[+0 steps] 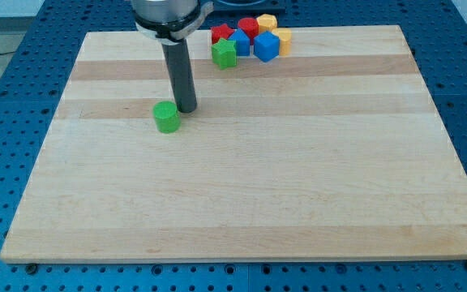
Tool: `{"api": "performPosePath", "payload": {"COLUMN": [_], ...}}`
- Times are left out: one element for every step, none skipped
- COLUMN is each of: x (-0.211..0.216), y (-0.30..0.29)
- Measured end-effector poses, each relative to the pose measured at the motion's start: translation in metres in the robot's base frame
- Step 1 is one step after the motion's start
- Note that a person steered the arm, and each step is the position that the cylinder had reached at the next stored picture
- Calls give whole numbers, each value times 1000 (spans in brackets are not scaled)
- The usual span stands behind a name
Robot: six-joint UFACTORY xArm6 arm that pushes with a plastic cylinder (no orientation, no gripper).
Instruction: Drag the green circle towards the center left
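The green circle [167, 117], a short green cylinder, sits on the wooden board [242, 195] left of the middle, in the upper half. My tip [186, 109] stands on the board just to the right of it and a little higher in the view, very close to or touching its upper right side. The dark rod rises straight up from there to the arm at the view's top.
A tight cluster of blocks lies at the board's top edge, right of the rod: a green block [224, 53], a red one [221, 34], another red [248, 27], blue blocks [240, 43] [266, 47], and yellow blocks [267, 22] [283, 40].
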State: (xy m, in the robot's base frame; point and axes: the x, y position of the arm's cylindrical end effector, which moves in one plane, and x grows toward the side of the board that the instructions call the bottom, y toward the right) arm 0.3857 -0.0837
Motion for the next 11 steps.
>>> {"api": "performPosePath", "payload": {"x": [9, 12, 14, 14, 22, 33, 39, 39, 39, 39, 38], "y": [6, -8, -21, -33, -29, -14, -16, -33, -52, -70, -89]}}
